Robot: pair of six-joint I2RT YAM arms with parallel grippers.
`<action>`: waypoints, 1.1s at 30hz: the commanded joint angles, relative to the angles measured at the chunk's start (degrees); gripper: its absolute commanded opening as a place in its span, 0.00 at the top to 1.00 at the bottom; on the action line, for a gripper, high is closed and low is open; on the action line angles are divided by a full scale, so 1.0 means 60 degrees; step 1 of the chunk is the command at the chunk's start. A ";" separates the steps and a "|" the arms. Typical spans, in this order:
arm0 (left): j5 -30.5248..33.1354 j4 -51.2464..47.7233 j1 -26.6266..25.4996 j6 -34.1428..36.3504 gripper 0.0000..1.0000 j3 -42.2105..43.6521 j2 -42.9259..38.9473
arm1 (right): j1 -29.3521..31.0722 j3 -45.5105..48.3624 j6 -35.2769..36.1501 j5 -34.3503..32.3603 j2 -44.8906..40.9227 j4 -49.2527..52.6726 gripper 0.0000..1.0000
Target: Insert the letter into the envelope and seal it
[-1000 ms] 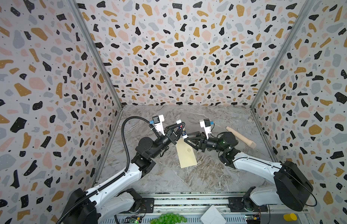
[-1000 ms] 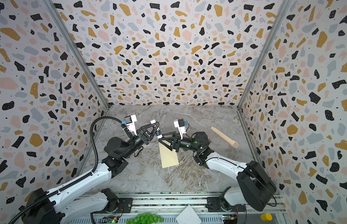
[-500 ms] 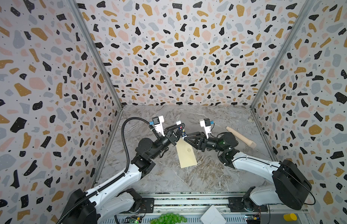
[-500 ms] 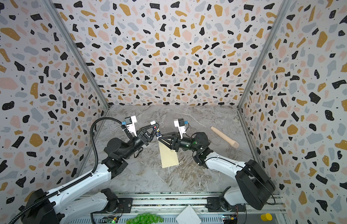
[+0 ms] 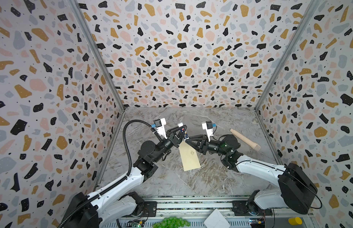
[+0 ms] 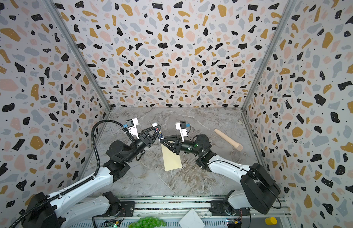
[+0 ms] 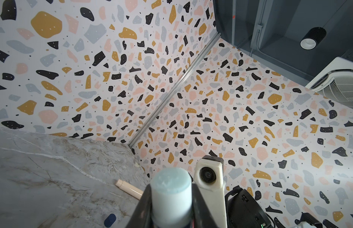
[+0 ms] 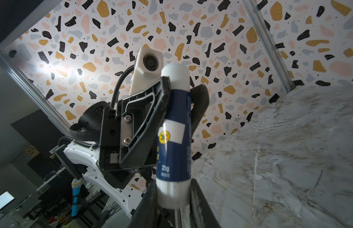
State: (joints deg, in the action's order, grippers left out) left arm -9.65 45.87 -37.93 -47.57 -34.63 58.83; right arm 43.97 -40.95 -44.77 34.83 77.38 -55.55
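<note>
The cream envelope (image 5: 189,158) (image 6: 171,159) lies flat on the marble table, its small emblem facing up. The letter is not in view. Above the envelope's far end, both grippers hold one blue-and-white glue stick (image 5: 185,134) (image 6: 160,135) (image 8: 174,128). My left gripper (image 5: 181,130) (image 6: 156,130) (image 7: 171,197) (image 8: 177,88) is shut on its upper part, where the pale glue end (image 7: 171,183) shows. My right gripper (image 5: 186,141) (image 6: 161,140) (image 8: 172,195) is shut on the stick's white base from the other side.
A wooden peg (image 5: 244,139) (image 6: 227,139) (image 7: 129,188) lies at the back right of the table. A small dark blue piece (image 7: 110,220) lies on the marble. Green grapes (image 5: 171,222), a white folded paper (image 5: 216,219) and a yellow item (image 5: 295,221) sit by the front rail.
The right gripper's jaws have closed onto the base of the glue stick. The left gripper and the envelope have stayed where they were.
</note>
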 commanded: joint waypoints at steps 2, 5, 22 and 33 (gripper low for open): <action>-0.0041 0.0028 -0.0077 0.0534 1.00 0.0060 -0.0076 | 0.0798 -0.1144 0.2695 -0.3546 -0.1035 0.3386 0.97; 0.0131 -0.0245 -0.0086 0.0772 1.00 0.0114 -0.0015 | 0.2139 -0.2041 0.4747 -0.6900 -0.1140 0.5155 0.98; 0.0565 -0.0626 -0.0240 0.1314 1.00 0.0045 0.0415 | 0.5987 -0.3459 1.6194 -1.6608 0.3083 -0.2185 0.94; 0.0644 -0.0679 -0.0240 0.1326 1.00 0.0038 0.0019 | 0.5150 -0.2902 0.9601 -1.2669 0.0589 0.3982 0.54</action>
State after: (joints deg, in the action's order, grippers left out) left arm -2.33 43.66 -38.44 -40.97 -34.63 59.27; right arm 76.73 -58.52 28.86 -58.13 88.73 -42.94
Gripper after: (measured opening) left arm 0.244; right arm 0.445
